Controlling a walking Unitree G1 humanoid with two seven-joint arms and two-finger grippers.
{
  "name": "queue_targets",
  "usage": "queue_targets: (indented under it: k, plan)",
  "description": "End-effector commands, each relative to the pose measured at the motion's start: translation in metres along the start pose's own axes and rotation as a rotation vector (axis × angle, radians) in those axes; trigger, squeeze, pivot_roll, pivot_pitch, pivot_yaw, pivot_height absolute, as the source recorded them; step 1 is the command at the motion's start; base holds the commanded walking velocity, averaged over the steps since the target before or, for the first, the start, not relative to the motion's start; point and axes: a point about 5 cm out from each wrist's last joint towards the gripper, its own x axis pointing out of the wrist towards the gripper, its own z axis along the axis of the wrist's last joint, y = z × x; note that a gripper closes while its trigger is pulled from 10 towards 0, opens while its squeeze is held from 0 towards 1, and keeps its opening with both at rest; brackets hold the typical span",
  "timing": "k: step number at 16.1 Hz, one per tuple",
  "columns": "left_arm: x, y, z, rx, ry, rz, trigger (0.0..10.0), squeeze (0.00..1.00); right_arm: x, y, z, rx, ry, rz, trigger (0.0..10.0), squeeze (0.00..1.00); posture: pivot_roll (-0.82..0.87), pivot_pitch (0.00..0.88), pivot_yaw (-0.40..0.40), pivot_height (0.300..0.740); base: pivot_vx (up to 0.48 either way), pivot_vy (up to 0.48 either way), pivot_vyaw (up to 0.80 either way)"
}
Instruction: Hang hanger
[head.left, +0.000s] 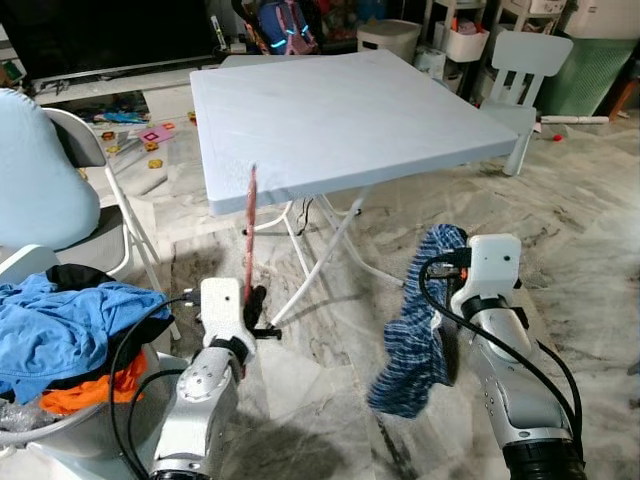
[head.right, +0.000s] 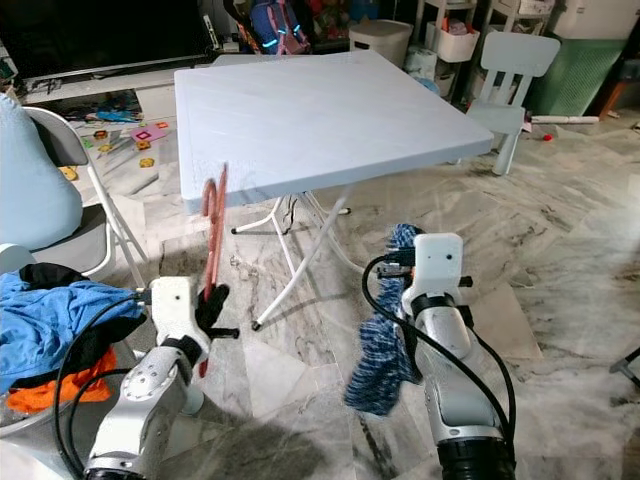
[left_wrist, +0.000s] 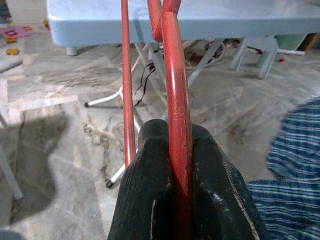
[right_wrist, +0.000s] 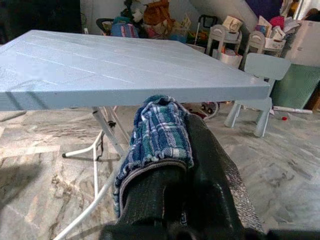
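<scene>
You get bright, even daylight across the bench, with soft shadows on the marble floor beneath it; the red hanger nearest your left wrist camera blurs.

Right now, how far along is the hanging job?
Done: both pickups. The left gripper is shut on the red hanger, held upright before the table. The right gripper grips the blue plaid garment, which dangles. Left: the garment is not yet on the hanger, and nothing is hung.
</scene>
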Motion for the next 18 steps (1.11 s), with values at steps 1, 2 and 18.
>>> queue_targets:
  k: [1,2,18]
  plan:
    - [0.001,-0.004,0.009,0.015,-0.030,-0.022,10.0,0.00,0.002,-0.002,0.009,0.000,-0.042,-0.001,10.0,0.00,-0.03,0.011,0.007,0.740,0.281,0.000,0.00]
    - [0.000,-0.004,0.007,0.017,-0.024,-0.018,10.0,0.00,0.001,-0.002,0.008,-0.001,-0.040,0.000,10.0,0.00,-0.03,0.012,0.009,0.740,0.281,0.000,0.00]
    - [0.003,-0.005,0.012,0.012,-0.024,0.003,10.0,0.00,-0.002,0.011,0.007,0.003,-0.041,0.068,10.0,0.00,-0.03,0.055,0.016,0.740,0.324,0.000,0.04]
